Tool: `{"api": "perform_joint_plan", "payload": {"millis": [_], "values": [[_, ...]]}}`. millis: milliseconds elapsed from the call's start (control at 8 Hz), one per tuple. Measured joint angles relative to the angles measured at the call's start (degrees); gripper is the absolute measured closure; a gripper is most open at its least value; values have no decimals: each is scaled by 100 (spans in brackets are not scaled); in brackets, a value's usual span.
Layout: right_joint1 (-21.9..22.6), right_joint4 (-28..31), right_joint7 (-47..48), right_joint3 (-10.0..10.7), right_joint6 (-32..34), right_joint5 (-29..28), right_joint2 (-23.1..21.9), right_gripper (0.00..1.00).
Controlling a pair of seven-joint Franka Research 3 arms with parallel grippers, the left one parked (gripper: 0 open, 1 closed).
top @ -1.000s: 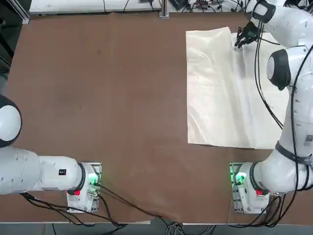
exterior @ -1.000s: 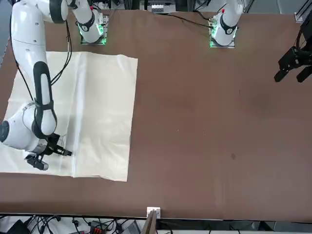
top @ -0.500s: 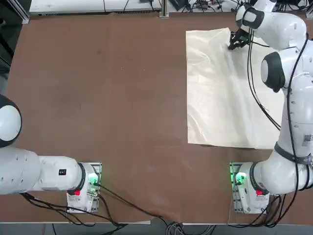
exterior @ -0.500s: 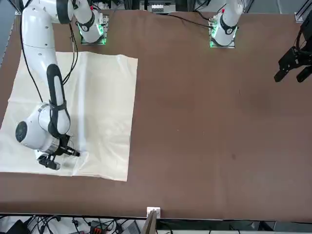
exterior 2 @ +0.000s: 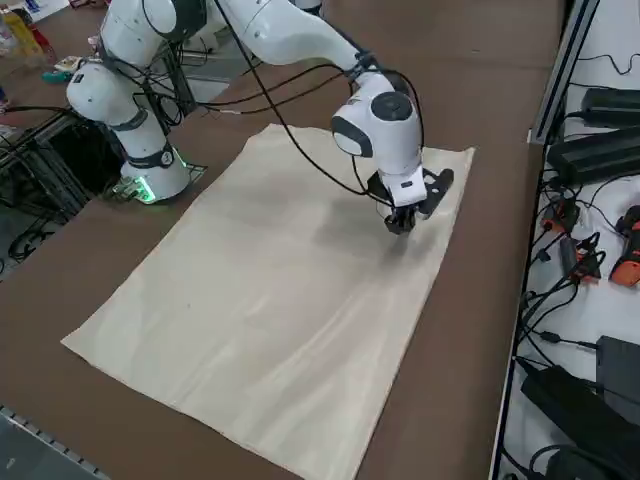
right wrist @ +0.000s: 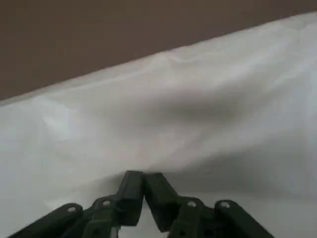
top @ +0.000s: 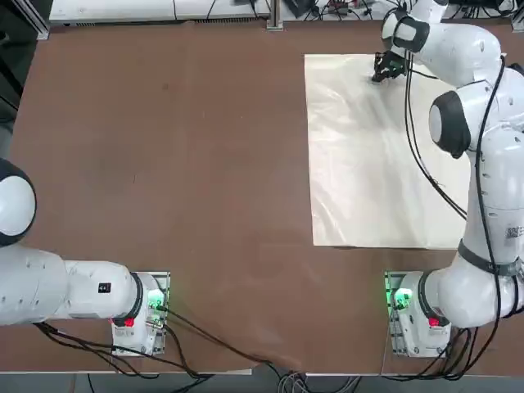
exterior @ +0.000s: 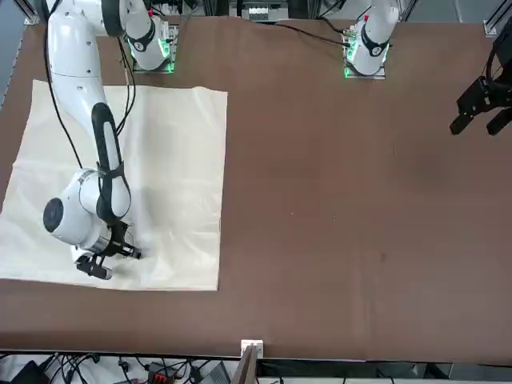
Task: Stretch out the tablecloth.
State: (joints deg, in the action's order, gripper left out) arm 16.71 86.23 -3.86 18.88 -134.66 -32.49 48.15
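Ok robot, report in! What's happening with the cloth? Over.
Right tool shut, over the cloth. Cloth spread flat, soft creases. Nothing seen blocking. Over.

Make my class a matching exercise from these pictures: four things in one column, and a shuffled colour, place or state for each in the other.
Things
1. Tablecloth
2. Right gripper
3. Tabletop
4. Light on the right arm's base

Descriptions
A. Glowing green
B. Jaws together, at the cloth's far part, seen from the arms' bases
C. Plain brown
D. Cream, spread out beneath the working arm

Pairs: 1-D, 2-B, 3-C, 4-A
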Motion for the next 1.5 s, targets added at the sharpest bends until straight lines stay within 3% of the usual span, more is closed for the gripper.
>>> {"api": "perform_joint_plan", "payload": {"millis": [500,750,1125,1500], "values": [[78,-57,34,-1,-17,-99,-6,88],[80,-263,27,127,157,-98,-133,59],[80,-555,-19,508,688,18,-783,3],[100,-563,-22,526,1095,273,-1495,0]]}}
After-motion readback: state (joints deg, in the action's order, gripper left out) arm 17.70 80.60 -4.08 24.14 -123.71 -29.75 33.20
